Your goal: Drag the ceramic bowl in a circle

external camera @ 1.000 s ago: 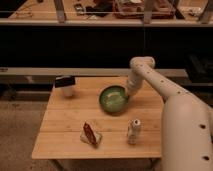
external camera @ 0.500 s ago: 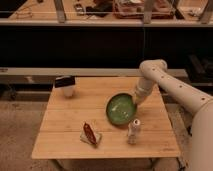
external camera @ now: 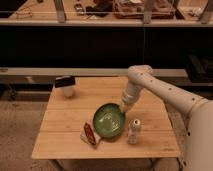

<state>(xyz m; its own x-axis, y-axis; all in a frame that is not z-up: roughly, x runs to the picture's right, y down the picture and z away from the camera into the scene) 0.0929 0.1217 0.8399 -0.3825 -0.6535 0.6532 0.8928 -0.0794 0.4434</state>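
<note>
The ceramic bowl (external camera: 109, 120), round, shallow and glossy green with a darker rim, is held over the wooden table (external camera: 65, 135) a little right of centre toward the front. My gripper (external camera: 123, 107) reaches down from the white arm at the right and grips the bowl's upper right rim, shut. The bowl's left edge lies close to the red snack packet, and its right edge is near the small white bottle.
A red snack packet (external camera: 90, 134) lies at the front centre-left. A small white bottle (external camera: 133, 131) stands front right of the bowl. A white cup with a black top (external camera: 66, 86) stands at the back left corner. Dark shelving runs behind the table.
The bowl has moved from the back right toward the front and left, and the gripper has travelled with it. The other objects have stayed in place.
</note>
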